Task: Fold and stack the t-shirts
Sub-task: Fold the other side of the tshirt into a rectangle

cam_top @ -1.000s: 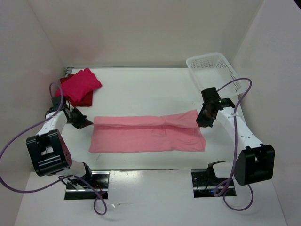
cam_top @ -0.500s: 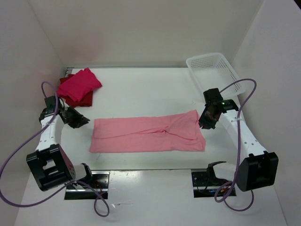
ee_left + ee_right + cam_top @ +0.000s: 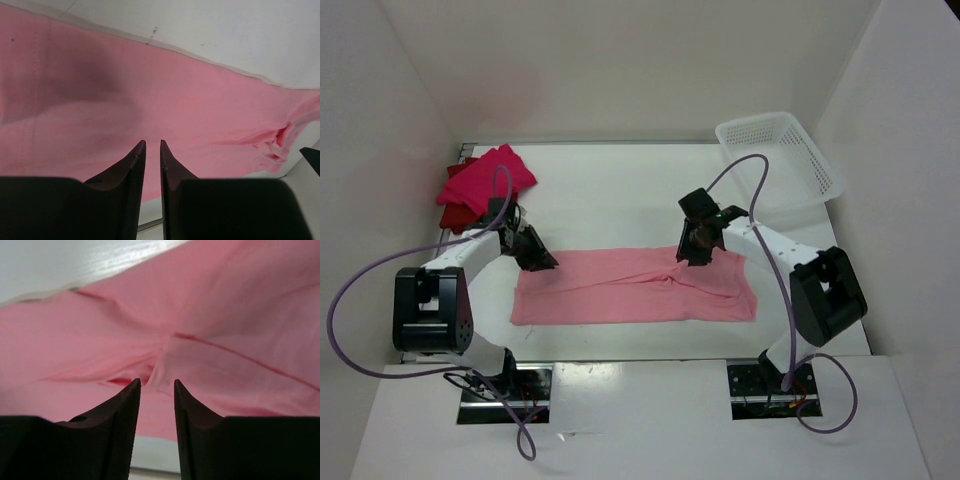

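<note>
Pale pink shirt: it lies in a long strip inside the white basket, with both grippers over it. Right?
Not quite. The top external view shows the pale pink shirt on the table, not in the white basket. The left gripper and right gripper are over it.

A robotics lab: white table (image 3: 620, 190) boxed in by plain white panels (image 3: 620, 70).

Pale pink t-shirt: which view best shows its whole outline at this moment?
Top external. It shows the pale pink t-shirt end to end, lying flat as a long folded strip. The left wrist view shows only one stretch of it with its far edge. The right wrist view shows just creases and a seam up close.
</note>
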### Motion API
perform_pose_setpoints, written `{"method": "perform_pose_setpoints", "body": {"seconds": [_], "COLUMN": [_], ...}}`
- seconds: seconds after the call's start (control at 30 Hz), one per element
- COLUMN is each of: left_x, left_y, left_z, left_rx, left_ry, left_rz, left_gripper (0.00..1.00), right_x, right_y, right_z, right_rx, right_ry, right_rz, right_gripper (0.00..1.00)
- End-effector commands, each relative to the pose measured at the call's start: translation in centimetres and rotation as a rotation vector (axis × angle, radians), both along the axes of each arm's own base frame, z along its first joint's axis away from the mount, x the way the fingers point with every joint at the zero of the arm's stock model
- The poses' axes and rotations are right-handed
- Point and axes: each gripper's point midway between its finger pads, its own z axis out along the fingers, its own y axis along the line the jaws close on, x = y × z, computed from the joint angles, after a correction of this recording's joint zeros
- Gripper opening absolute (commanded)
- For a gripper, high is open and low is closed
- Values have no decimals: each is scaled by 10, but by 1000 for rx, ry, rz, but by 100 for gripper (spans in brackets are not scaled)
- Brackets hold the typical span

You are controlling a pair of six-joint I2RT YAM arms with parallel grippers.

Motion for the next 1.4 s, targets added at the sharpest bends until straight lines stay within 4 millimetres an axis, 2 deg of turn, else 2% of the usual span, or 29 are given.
{"method": "perform_pose_setpoints", "body": {"seconds": [0.0,0.07,0.2,0.43,0.6,0.67,0.77,0.87,0.97,1.0,1.17,1.23,1.37], "left_x": [7,2,-8,-5,-5,-4,-4,-2,-2,-2,-2,-2,-2], "left_y": [4,12,22,25,27,29,29,30,30,30,30,30,30], "left_z": [-5,-17,-36,-40,-41,-41,-41,-40,-40,-40,-40,-40,-40], "left_rx": [17,16,-49,-50,-40,-44,-44,-43,-43,-43,-43,-43,-43], "left_ry": [-14,21,87,86,87,90,90,81,81,81,81,81,81], "left_rz": [29,55,101,110,114,131,131,131,131,131,131,131,131], "left_gripper": [24,23,21,20,20,19,17,17,16,16,16,16,16], "right_x": [48,53,47,39,38,34,31,35,38,36,32,29,17], "right_y": [13,9,1,-3,-6,-8,-5,-2,-3,-4,-6,-8,-8], "right_z": [17,10,-8,-28,-32,-41,-45,-41,-46,-47,-45,-38,-22], "right_rx": [30,-6,-55,-89,-106,-121,-122,-112,-126,-131,-138,-132,-125], "right_ry": [-155,-155,-119,-61,-49,-24,-13,-29,-22,-15,-3,-12,-24], "right_rz": [-41,-42,-51,-48,-51,-49,-27,-28,-31,-31,-30,-31,-46], "right_gripper": [40,41,40,36,36,36,35,34,34,28,13,8,8]}}
